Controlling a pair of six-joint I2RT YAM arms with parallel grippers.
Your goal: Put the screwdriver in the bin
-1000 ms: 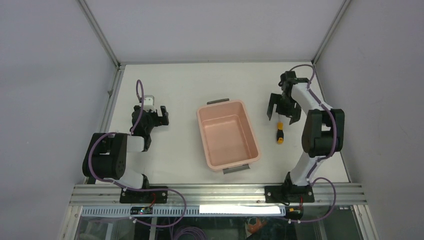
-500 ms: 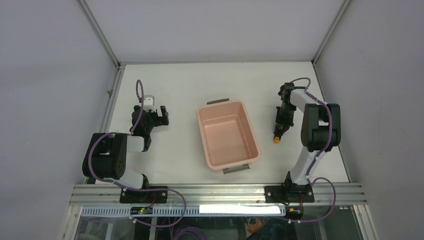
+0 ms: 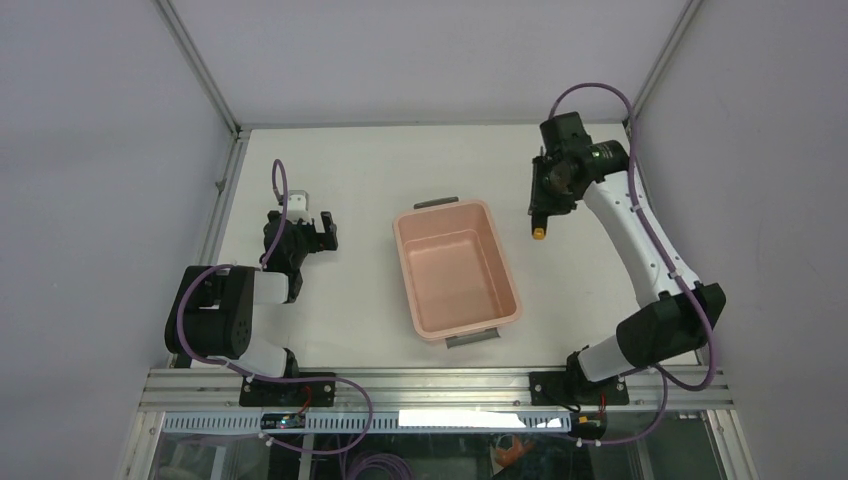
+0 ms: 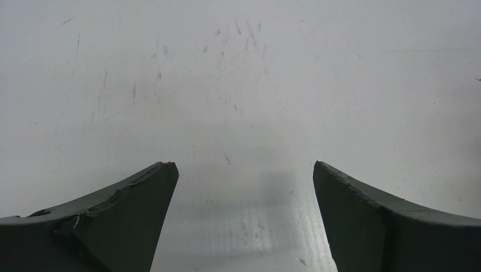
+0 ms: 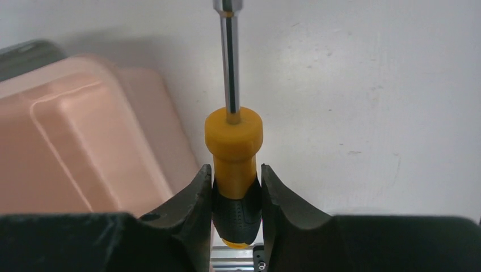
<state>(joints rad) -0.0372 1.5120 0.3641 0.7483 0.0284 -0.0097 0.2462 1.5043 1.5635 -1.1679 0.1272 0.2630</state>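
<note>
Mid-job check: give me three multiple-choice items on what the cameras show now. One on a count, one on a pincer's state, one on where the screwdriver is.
1. How many grey handles show on the salmon-pink rectangular plastic bin from above?
A. one
B. two
C. four

2. How does the left pincer stand?
A. open, nothing in it
B. shut on a bolt
C. shut, empty

3. Where is the small screwdriver with a black-and-orange handle?
A. inside the bin
B. in the left pincer
C. in the right pincer, outside the bin

Answers:
1 B, one handle sits at each short end.
2 A, its wrist view shows a wide gap over bare surface.
3 C, the right wrist view shows it clamped on the handle, with the bin off to one side.
</note>
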